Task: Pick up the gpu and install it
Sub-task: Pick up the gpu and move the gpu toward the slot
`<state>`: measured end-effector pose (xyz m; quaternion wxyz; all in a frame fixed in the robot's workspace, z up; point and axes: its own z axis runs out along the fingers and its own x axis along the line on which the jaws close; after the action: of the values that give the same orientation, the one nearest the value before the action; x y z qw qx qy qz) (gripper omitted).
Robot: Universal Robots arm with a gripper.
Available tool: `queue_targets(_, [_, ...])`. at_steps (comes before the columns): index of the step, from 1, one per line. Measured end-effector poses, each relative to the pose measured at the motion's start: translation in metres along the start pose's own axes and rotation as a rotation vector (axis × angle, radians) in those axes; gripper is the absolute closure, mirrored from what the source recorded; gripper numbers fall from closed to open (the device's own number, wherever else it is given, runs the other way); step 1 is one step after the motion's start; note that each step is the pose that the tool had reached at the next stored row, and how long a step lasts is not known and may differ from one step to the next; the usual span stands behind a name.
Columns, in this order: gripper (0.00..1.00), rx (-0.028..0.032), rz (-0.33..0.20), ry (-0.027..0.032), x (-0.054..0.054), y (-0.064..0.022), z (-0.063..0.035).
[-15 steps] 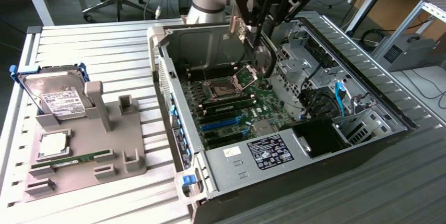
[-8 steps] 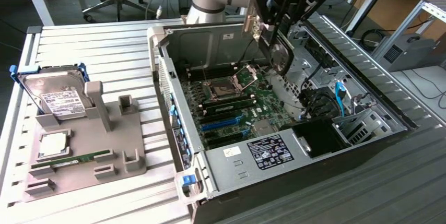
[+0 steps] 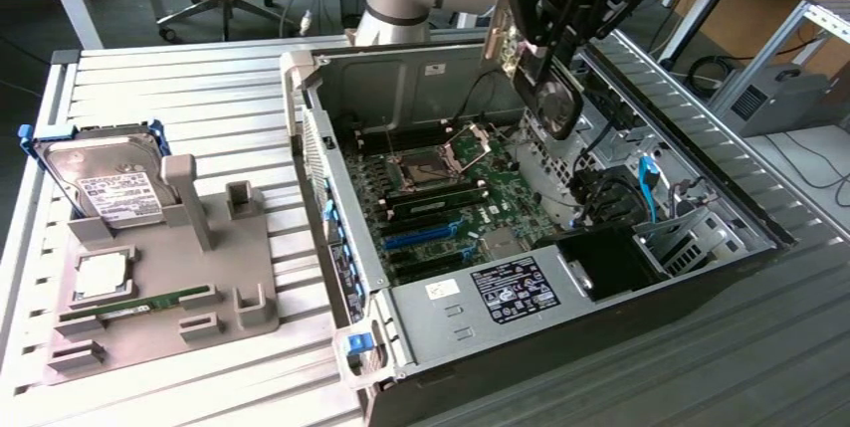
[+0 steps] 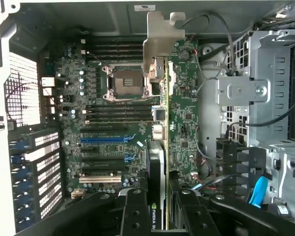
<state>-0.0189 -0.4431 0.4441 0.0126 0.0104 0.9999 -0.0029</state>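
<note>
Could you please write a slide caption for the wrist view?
Jaws clamp the gpu edge-on above the motherboard inside the open computer case.

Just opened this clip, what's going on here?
The arm's end effector is closed on the gpu and holds it in the air over the open computer case. In the wrist view the card hangs edge-on above the motherboard, bracket away from the end effector, and is not yet seated in a slot. On the exterior view's left, a hard drive stands in a grey holder.
</note>
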Motion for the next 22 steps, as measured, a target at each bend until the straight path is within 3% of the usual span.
queue_targets(6, [0.73, 0.0001, 0.0, 0.0, -0.019, 0.0004, 0.0004])
queue_targets(22, [0.73, 0.0001, 0.0, 0.0, -0.023, 0.0005, 0.0005])
